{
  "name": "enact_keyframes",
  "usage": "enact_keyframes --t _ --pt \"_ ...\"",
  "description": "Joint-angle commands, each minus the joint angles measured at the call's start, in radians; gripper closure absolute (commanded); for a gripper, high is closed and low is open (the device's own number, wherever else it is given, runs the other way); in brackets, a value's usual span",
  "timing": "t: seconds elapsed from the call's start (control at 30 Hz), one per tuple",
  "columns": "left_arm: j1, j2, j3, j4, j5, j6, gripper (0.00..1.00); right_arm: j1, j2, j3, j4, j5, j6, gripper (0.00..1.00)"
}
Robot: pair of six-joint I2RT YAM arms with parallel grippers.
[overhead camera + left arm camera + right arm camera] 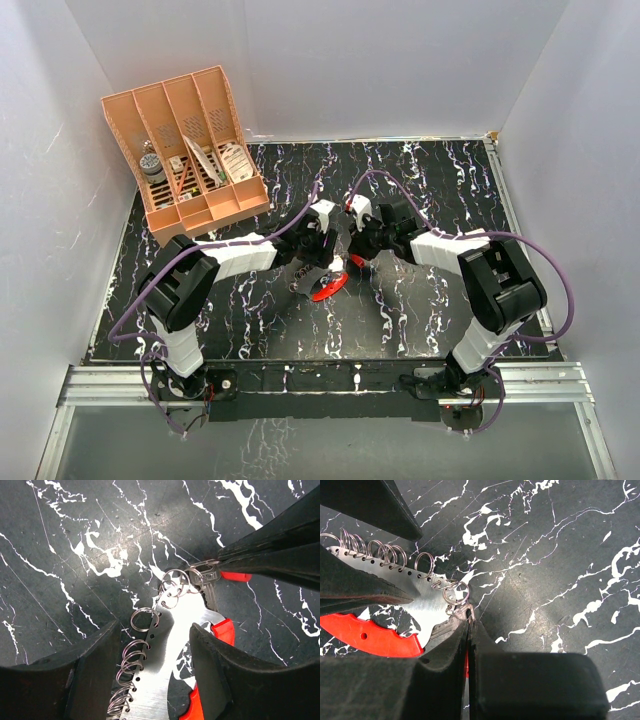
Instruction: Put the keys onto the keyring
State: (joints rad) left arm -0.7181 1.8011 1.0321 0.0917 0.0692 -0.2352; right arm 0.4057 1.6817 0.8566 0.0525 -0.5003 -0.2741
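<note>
My right gripper (469, 624) is pinched shut on the one key (206, 575), at the tip of the one keyring (160, 650). My left gripper (155, 626) straddles that keyring half-apart, and I cannot tell whether it grips.

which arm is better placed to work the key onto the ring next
Right. The right gripper is shut on the key, its tip at the end ring of the keyring, so it can likely push it on. The left gripper straddles the keyring's body, better suited to steadying it.
</note>
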Motion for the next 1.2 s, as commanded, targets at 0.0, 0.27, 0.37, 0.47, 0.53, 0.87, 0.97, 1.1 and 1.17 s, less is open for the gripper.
enact_keyframes --t 0.0,0.27,0.37,0.47,0.53,0.87,0.97,1.1,1.17 --pt "-0.009 -0.023 0.045 0.005 0.021 0.019 0.44 0.008 -0.005 0.045 0.05 -0.012 0.014 1.0" --pt "-0.014 -0.003 0.049 0.013 0.019 0.015 0.44 0.028 -0.004 0.06 0.051 -0.02 0.013 1.0" --pt "-0.014 0.0 0.05 0.003 -0.005 0.013 0.44 0.045 0.005 0.081 0.043 -0.017 0.013 1.0" --pt "-0.014 -0.01 0.047 -0.019 -0.054 0.011 0.44 0.062 0.018 0.102 0.041 -0.014 0.017 1.0" --pt "-0.013 -0.024 0.037 -0.029 -0.085 0.002 0.44 0.072 0.03 0.112 0.04 -0.01 0.02 1.0" --pt "-0.004 -0.106 -0.031 -0.035 -0.168 -0.03 0.44 0.076 -0.01 0.08 0.051 0.068 0.039 1.0" --pt "-0.004 -0.114 -0.039 -0.029 -0.172 -0.033 0.44 0.069 -0.048 0.051 0.066 0.085 0.047 1.0" --pt "-0.004 -0.114 -0.04 -0.031 -0.17 -0.037 0.44 0.063 -0.101 0.037 0.054 0.149 0.042 1.0" --pt "-0.004 -0.115 -0.041 -0.033 -0.171 -0.039 0.44 0.059 -0.118 0.038 0.026 0.194 0.033 1.0"
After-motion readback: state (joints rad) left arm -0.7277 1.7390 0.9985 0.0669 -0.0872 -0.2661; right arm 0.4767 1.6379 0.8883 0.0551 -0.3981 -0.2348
